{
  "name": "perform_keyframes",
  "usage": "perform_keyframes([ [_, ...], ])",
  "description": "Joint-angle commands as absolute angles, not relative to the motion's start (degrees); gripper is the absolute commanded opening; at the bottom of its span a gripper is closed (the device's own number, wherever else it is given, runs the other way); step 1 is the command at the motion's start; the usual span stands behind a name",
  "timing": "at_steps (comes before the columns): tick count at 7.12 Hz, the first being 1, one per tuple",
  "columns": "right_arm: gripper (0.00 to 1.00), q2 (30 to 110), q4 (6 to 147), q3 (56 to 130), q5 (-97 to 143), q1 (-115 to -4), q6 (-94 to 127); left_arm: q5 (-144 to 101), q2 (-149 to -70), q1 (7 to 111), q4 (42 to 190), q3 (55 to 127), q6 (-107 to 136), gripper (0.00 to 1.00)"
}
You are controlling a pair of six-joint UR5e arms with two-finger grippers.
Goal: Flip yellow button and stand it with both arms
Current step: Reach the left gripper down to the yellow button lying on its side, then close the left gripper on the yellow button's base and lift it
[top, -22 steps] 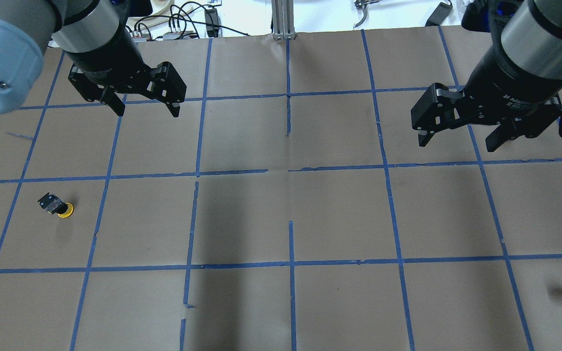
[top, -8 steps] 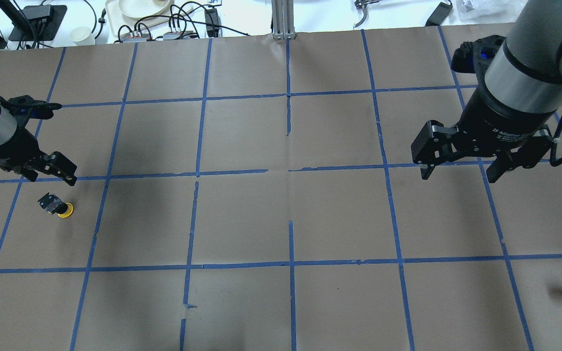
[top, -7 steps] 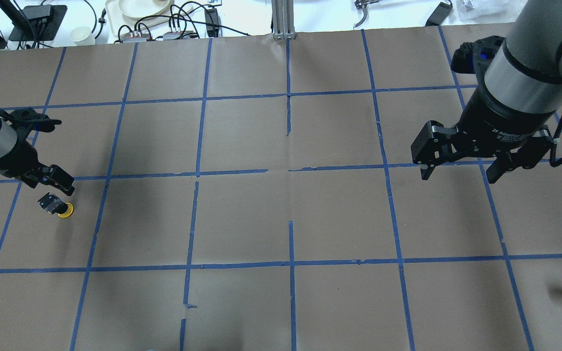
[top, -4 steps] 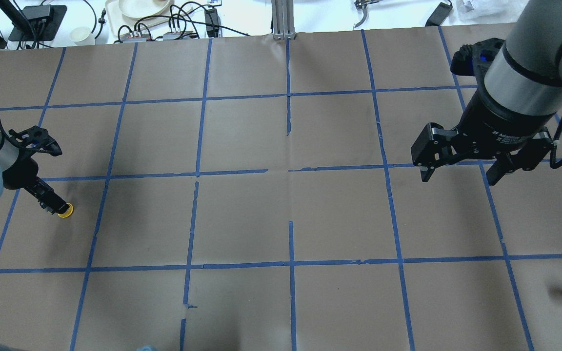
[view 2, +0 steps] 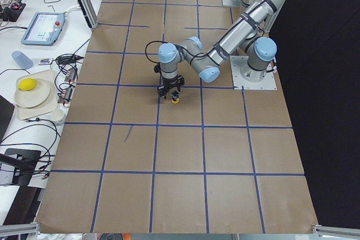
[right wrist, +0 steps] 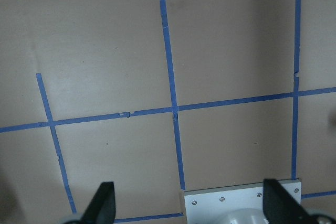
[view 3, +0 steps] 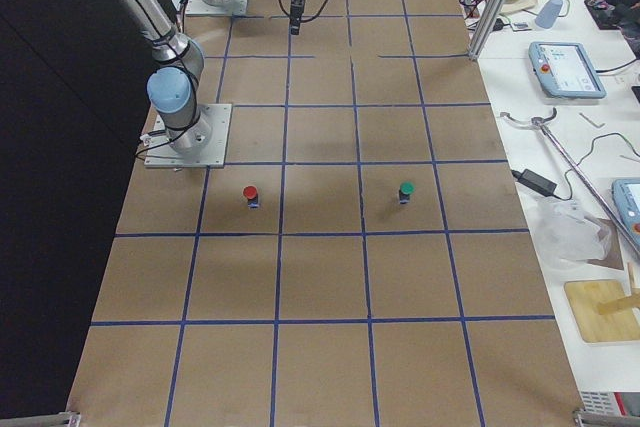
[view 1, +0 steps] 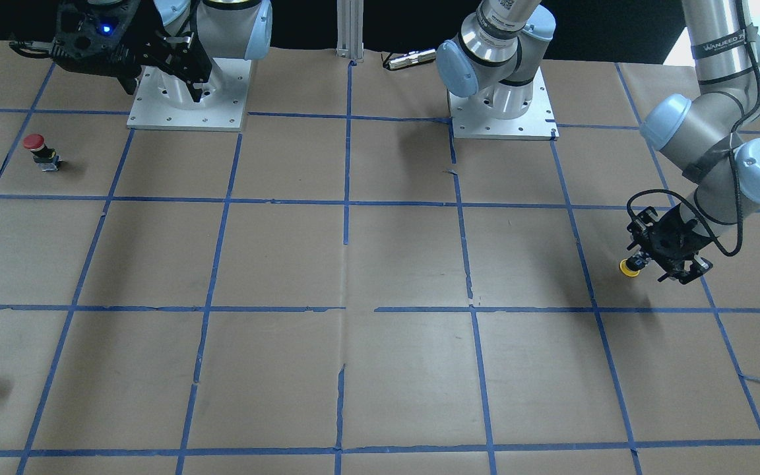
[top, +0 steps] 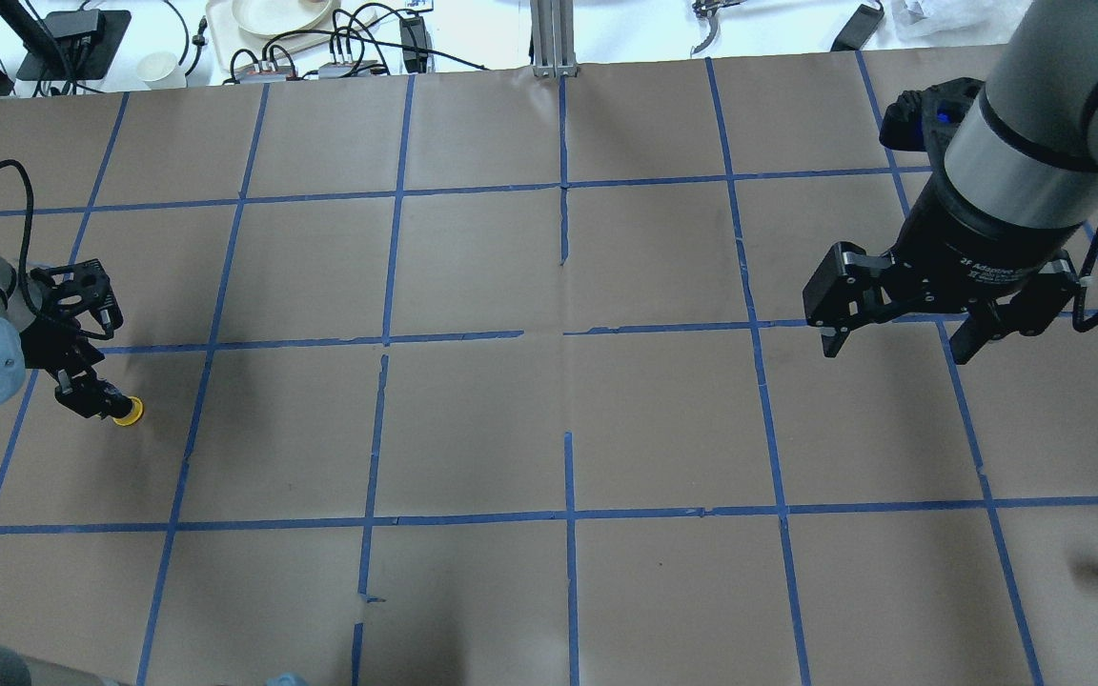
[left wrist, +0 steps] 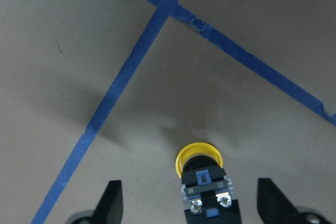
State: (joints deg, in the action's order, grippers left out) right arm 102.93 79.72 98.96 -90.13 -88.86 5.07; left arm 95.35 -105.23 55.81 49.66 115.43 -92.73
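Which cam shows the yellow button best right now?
Left wrist view: the yellow button sits lower centre, cap and screw terminals sharp, inside the open left hand. Overhead shows only its cap beside the hand, front-facing also part of its dark body. Exterior left: a speck. Exterior right: indiscernible.

left arm (view 2: 225, 49) reaches from its base plate (view 2: 264, 82) at the robot-side edge of the table (view 2: 180, 195) toward mid-table | left gripper (view 2: 170, 95) points down, finger spacing unreadable here | yellow button (view 2: 175, 101) on the paper at its tips, far from every corner
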Motion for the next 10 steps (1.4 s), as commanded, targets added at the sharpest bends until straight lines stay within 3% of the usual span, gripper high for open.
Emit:
perform_keyframes([
  [1,1.0,102.83,80.24,98.96,-90.09,-88.86,4.92,95.54,-103.81,55.81,50.53,115.66,-93.6,0.45],
  [3,1.0,102.92,80.07,98.96,-90.17,-88.86,5.01,95.89,-103.27,55.9,54.13,115.4,-93.34,0.28],
  [5,1.0,102.83,80.51,98.96,-90.0,-88.86,5.27,89.43,-99.95,55.81,60.6,114.79,-93.34,0.2],
  [10,1.0,102.31,80.42,97.91,-82.48,-86.85,16.41,40.44,-100.54,64.05,72.06,119.24,-88.8,0.2],
])
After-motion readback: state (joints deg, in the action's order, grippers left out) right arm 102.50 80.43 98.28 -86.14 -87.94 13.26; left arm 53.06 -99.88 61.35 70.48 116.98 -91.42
